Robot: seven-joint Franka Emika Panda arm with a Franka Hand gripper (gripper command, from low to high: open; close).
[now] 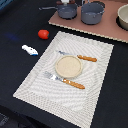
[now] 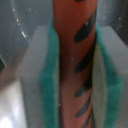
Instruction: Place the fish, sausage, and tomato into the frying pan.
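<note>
Gripper clamped on sausage between green pads, seen only in wrist view, exterior view shows tomato and fish on dark counter, pan on board, no legible writing

Desk under me is dark, near black, filling the left and lower frame in the exterior view. Pale woven placemat lies across the centre, set at an angle. Pinkish-tan board runs along the upper right. Lighting is soft and even, no hard shadows. No walls, floor or windows in frame.
</note>
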